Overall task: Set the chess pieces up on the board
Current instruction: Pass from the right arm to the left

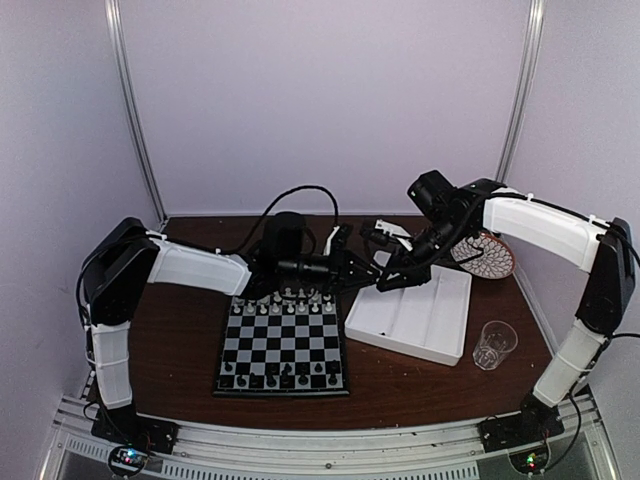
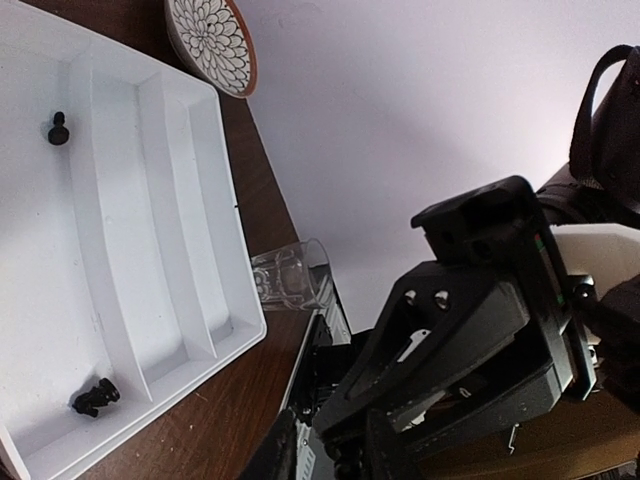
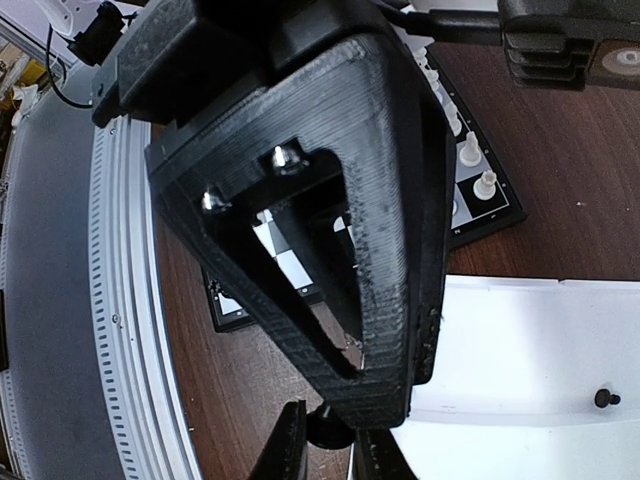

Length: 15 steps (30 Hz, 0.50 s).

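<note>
The right gripper (image 3: pixel 328 452) is pinched narrow on a little black piece (image 3: pixel 325 428), held between its two fingers. It hangs over the brown table (image 3: pixel 240 400), just beside a corner of the white tray (image 3: pixel 520 340).

The left gripper (image 1: pixel 352 270) is very close in front of it, almost nose to nose. The left one is fairly narrow.

The board (image 1: pixel 290 342) lies to the left of the held piece, past the left gripper. So the left arm is nearer to the board. White pieces (image 1: pixel 290 296) stand along the far side. Black pieces (image 1: pixel 270 381) stand along the near side with some gaps, so I think the held piece belongs down there. It may be passed to the other arm first. I cannot tell which way the held piece is tipped.

Two spare pieces (image 2: pixel 95 397) lie in the tray, well apart from each other.
</note>
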Motion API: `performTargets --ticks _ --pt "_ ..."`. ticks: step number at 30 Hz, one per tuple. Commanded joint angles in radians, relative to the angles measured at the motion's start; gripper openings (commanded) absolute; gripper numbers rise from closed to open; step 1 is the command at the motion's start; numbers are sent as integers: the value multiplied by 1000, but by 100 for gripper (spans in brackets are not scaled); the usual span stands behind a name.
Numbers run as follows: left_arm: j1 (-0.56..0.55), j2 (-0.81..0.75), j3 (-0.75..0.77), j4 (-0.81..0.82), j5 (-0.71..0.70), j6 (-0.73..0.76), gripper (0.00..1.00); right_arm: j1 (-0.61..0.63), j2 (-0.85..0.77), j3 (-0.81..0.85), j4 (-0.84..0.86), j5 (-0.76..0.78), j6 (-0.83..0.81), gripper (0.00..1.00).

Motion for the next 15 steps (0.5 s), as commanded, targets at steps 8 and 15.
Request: performTargets --ticks 8,15 --pt "-6 14 -4 142 28 -78 24 6 28 33 9 54 10 10" --pt "-6 17 -8 132 23 -86 24 6 23 36 20 58 24 10"
